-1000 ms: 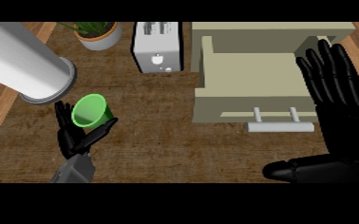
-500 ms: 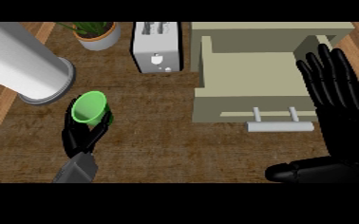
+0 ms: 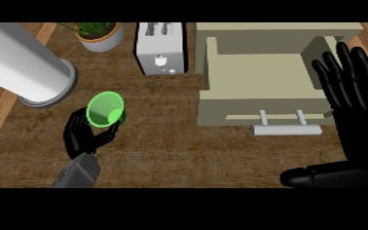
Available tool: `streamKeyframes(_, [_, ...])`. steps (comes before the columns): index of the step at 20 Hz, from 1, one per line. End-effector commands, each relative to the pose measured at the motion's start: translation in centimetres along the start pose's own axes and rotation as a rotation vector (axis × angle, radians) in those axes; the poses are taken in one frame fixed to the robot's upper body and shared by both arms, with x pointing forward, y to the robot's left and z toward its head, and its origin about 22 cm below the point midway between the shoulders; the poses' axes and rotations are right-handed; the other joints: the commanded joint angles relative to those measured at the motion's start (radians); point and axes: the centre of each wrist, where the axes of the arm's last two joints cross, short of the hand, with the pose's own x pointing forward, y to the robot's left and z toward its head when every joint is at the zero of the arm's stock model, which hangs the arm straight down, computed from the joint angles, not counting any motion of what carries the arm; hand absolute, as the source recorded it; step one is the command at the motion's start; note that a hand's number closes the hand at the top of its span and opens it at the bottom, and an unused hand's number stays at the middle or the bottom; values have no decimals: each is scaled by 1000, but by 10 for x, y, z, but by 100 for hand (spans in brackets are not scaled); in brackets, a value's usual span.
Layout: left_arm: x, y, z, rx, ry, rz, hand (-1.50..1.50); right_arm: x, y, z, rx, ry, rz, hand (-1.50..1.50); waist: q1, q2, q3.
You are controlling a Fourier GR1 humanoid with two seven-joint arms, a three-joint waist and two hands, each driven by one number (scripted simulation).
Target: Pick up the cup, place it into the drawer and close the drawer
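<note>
A green cup point(image 3: 105, 110) sits at the tips of my left hand's curling fingers at the left of the head view. The cup's open mouth faces up toward me. The beige drawer point(image 3: 215, 111) stands open at centre right, its inside bare, with a pale bar handle point(image 3: 286, 129) on its front. My right hand point(image 3: 348, 97) rests open at the right edge, fingers straight and pointing up, overlapping the drawer's right side.
A large grey cylinder point(image 3: 32, 73) lies at the left, close above the cup. A white toaster point(image 3: 161, 48) and a potted plant point(image 3: 99, 34) stand at the back. Brown wooden counter point(image 3: 187, 156) lies between cup and drawer.
My left hand has closed, and the cup has moved slightly to the right. The right hand has moved slightly to the right.
</note>
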Motion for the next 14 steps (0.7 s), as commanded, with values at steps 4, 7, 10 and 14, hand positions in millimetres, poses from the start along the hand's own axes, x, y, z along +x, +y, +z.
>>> streamKeyframes(4, [9, 4, -10, -302, -13, 67, 150, 4, 9, 5, 2, -8, 3, -150, 5, -5, 1])
streamKeyframes(7, [7, 19, 5, -375, -14, 96, 150, -9, -4, 0, 2, -8, 4, -150, 7, -1, 1])
streamKeyframes(10, [16, -10, -10, -416, -59, 130, 150, -6, 5, -4, -20, 4, 9, -150, 15, -4, 1])
streamKeyframes(14, [31, -22, -17, -499, -85, 172, 150, 12, 3, 4, -34, 8, 3, -150, 15, -8, 2])
